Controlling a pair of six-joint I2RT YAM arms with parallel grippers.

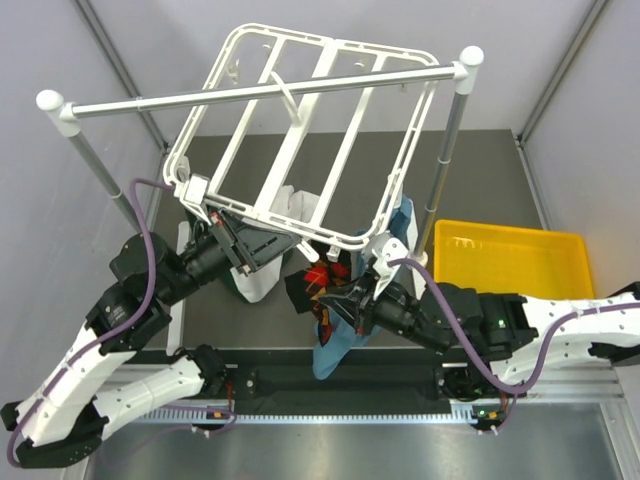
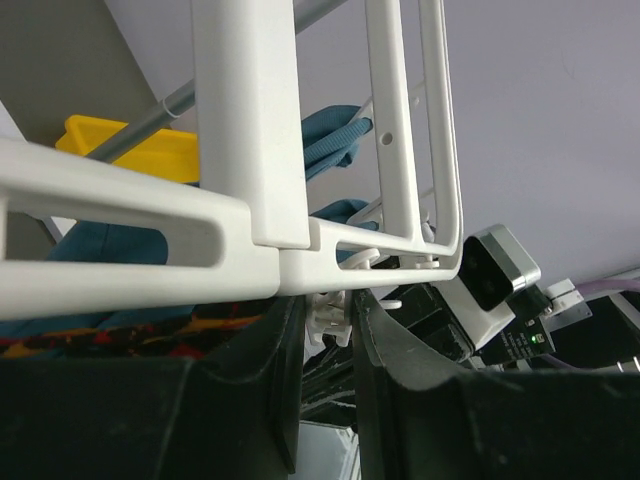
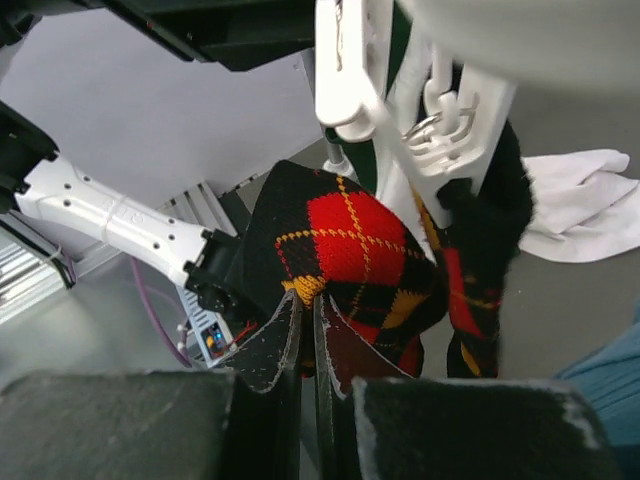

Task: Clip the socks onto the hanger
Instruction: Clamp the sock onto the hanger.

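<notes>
Feed sock [image 3: 360, 230], pinched in right gripper [image 3: 305, 325], up into clip [image 3: 445, 140]; brace hanger [image 1: 298, 130] with left gripper [image 2: 325, 320], grip unclear.

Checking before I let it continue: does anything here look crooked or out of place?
The hanger sits askew, not square to the rail, with the left gripper clamped on its near edge. The sock pinched by the right gripper is bunched up below that edge, not hanging flat.
</notes>
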